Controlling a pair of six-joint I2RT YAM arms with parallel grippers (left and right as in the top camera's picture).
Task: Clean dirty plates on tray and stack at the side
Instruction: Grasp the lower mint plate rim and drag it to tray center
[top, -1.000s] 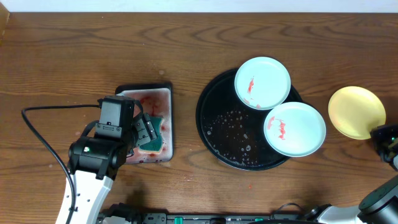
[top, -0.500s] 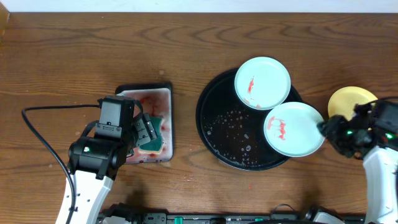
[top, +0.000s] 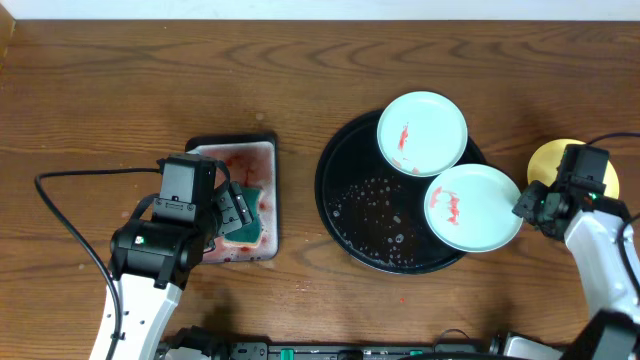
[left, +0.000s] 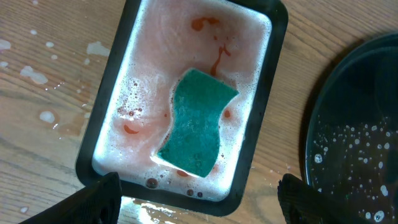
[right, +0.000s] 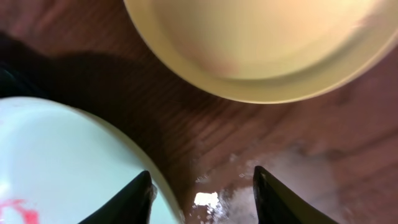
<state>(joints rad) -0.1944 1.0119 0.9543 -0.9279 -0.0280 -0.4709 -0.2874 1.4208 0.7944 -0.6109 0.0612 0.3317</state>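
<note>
Found the tray (top: 345, 215) right of centre on the desk (top: 150, 80), wet with droplets and carrying two plates. Noted the far mint plate (top: 421, 132) overhanging the tray rim toward the far edge, and the near mint plate (top: 473, 207) overhanging the rim toward the right edge, both marked with red smears. Located the yellow plate (top: 548, 160) off the tray on bare wood near the right edge, partly covered by the right arm. Saw no red on the portion shown in the right wrist view. Judged it cleaned and set aside as the base of the stack. Observed the right gripper (top: 527, 208) with jaws apart and gripping nothing, positioned at the right-hand rim of the near mint plate, one finger over the plate edge and the other over wet wood. Observed the left gripper (left: 202, 205) likewise spread and empty, poised above the basin (left: 273, 93) left of centre, with the green sponge (left: 198, 121) lying in pink foamy water. Assessed progress as one plate of three done. Remaining: wash both mint plates and stack them on the yellow plate.
</note>
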